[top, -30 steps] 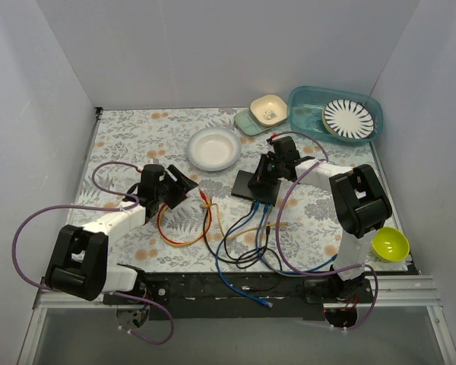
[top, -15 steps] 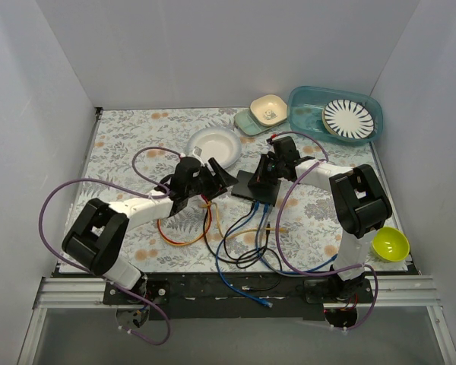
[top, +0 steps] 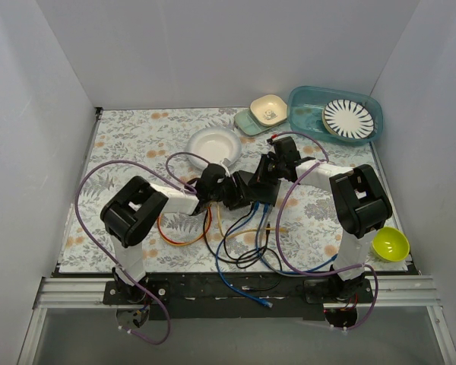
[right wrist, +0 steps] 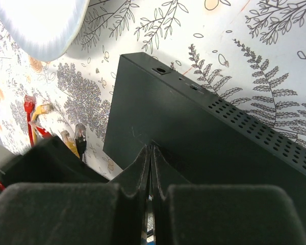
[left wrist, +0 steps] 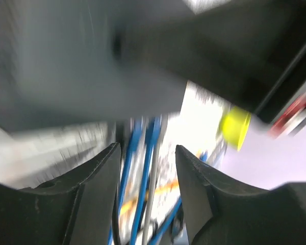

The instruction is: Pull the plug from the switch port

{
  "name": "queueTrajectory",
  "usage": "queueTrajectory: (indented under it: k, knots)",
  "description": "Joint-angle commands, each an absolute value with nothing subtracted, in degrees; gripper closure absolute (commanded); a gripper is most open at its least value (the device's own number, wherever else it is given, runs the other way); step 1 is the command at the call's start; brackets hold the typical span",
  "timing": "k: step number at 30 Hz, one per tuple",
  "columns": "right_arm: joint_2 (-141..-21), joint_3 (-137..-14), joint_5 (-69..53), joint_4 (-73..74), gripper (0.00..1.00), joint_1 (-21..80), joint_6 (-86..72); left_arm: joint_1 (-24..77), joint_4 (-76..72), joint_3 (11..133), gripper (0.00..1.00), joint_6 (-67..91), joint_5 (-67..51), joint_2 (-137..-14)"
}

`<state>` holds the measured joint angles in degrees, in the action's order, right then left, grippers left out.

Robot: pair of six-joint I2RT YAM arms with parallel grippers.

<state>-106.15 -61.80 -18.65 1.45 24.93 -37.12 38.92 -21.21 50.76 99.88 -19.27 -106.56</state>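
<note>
- Switch (right wrist: 204,132) lies flat mid-desk (top: 137,144), between the 2 arms.
- Right fingers (right wrist: 132,173) pressed together, holding nothing. Tips bear on the switch top, which looks like bracing.
- Left fingers (left wrist: 97,173) spread apart and empty, at the switch's near-left edge. Blue cables (left wrist: 152,145) run between them, but the view is blurred.
- Plug itself not resolvable.
- Judgement: blue cables look seated, so nothing is pulled yet. Approach about complete; grasp and pull remain.

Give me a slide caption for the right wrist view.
Shut right gripper poised over the black switch, white bowl and loose cable plugs beyond.
</note>
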Motion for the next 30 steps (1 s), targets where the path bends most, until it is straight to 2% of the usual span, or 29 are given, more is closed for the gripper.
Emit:
queueTrajectory:
  k: [1,10,19,30]
  knots:
    - [-107.58,-59.15,-14.15,9.14,0.94,24.08,-34.19,40.60,-25.66,47.12,0.54,101.07,-20.83,-105.38]
    - [-108.19,-58.98,-14.59,8.96,0.94,23.82,-34.19,40.69,-27.16,43.60,0.53,106.25,-16.00,-108.63]
    - [-108.54,-58.89,-15.03,8.70,0.94,23.47,-34.36,40.69,-26.37,46.05,0.55,108.28,-12.13,-111.88]
    - [-108.72,-58.89,-15.47,8.53,0.94,23.20,-34.54,40.52,-25.66,47.64,0.70,107.58,-13.01,-114.87]
